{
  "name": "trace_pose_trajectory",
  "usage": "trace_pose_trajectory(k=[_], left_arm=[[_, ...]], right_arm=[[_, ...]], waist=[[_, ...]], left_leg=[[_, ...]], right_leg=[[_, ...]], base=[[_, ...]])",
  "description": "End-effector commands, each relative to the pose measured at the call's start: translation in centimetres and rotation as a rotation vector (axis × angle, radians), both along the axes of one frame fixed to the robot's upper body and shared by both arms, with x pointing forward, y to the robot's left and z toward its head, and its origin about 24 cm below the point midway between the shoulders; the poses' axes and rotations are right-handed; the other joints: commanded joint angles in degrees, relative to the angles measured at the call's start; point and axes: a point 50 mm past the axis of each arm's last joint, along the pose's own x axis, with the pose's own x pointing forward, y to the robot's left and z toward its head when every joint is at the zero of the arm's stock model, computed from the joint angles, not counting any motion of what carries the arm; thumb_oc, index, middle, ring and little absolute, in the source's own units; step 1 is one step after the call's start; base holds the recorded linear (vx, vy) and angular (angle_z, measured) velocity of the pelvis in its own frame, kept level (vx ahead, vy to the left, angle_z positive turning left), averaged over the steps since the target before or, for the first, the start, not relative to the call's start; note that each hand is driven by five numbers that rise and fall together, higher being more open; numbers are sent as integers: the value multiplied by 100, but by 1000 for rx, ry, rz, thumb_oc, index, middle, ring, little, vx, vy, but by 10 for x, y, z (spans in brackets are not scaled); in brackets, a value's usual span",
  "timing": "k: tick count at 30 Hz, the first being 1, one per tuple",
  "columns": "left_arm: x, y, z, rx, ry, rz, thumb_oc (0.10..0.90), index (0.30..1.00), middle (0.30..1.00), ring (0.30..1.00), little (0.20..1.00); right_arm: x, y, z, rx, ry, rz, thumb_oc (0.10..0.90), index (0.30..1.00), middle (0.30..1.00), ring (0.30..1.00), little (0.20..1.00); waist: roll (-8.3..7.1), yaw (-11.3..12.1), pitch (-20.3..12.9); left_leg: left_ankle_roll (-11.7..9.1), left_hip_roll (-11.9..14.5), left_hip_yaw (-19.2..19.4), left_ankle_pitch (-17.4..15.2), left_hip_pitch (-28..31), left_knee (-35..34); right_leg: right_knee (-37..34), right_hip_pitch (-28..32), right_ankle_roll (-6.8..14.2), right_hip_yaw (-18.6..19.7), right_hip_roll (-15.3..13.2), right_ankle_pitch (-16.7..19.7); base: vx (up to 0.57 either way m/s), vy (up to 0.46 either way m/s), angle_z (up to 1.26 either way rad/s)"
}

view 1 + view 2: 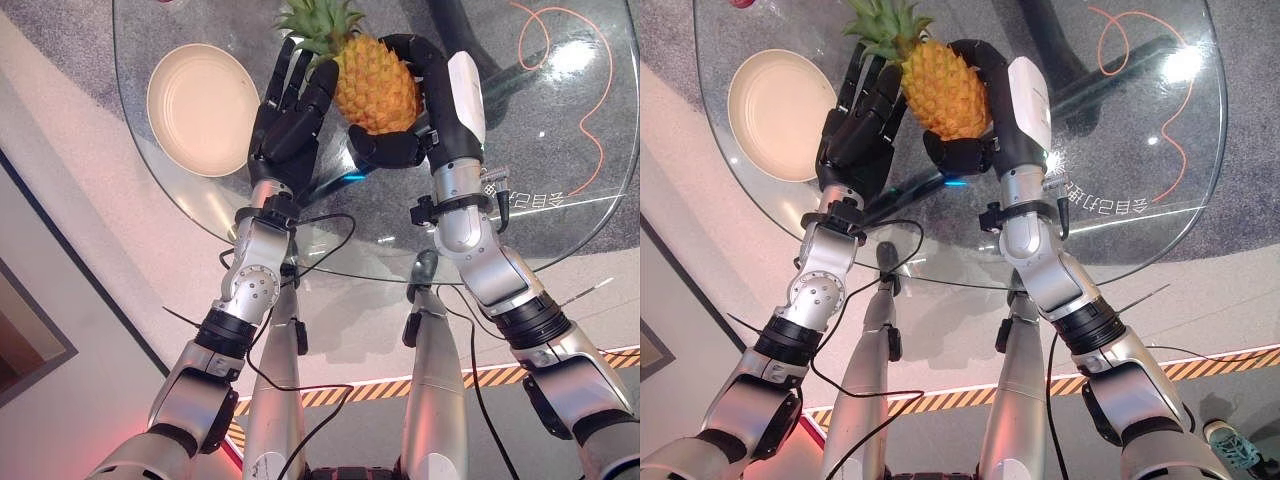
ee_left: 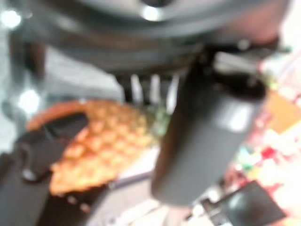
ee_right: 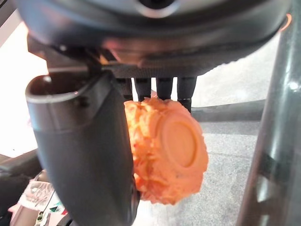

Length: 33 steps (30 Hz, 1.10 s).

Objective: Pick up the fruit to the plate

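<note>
Leftmost, I see the cream plate point(image 1: 203, 108) bare on the glass table point(image 1: 560, 230), then my left hand point(image 1: 290, 115) with straight fingers beside the pineapple point(image 1: 374, 84), which my right hand point(image 1: 425, 110) clasps, its fingertips hidden behind the fruit and its leaves cut off at the far edge.

Right hand point(image 1: 975, 145) curled round pineapple point(image 1: 940, 90) over glass table point(image 1: 1140, 120), left hand point(image 1: 855, 125) with straight fingers against its other side, empty plate point(image 1: 775, 115) to the left
</note>
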Motion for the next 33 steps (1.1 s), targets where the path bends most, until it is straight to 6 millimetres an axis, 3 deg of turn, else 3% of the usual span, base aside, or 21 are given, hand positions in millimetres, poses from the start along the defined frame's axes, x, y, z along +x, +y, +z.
trace_pose_trajectory(k=[1, 10, 33], left_arm=[[-24, -14, 73, -25, -329, -32, 800, 900, 900, 900, 900], [-28, -10, 77, 11, -352, 57, 800, 900, 900, 900, 900], [-29, -8, 79, -118, -367, -25, 800, 900, 900, 900, 900]], right_arm=[[-53, 41, 78, 12, -413, 243, 100, 300, 300, 300, 200], [-65, 44, 83, -2, -469, 288, 100, 300, 300, 300, 200], [-68, 54, 85, -99, -470, 357, 100, 300, 300, 300, 200]], waist=[[-225, 80, -137], [-236, 83, -137], [-255, 110, -137]], left_leg=[[-21, 30, 71, -410, 89, 309], [-21, 12, 50, -412, 60, 322], [-37, 18, 37, -415, 53, 329]], right_leg=[[-1356, 453, -4, -312, 117, 1262], [-1341, 434, -3, -313, 134, 1253], [-1346, 449, -10, -334, 128, 1238]], base=[[0, 0, 0], [0, 0, 0], [0, 0, 0]])
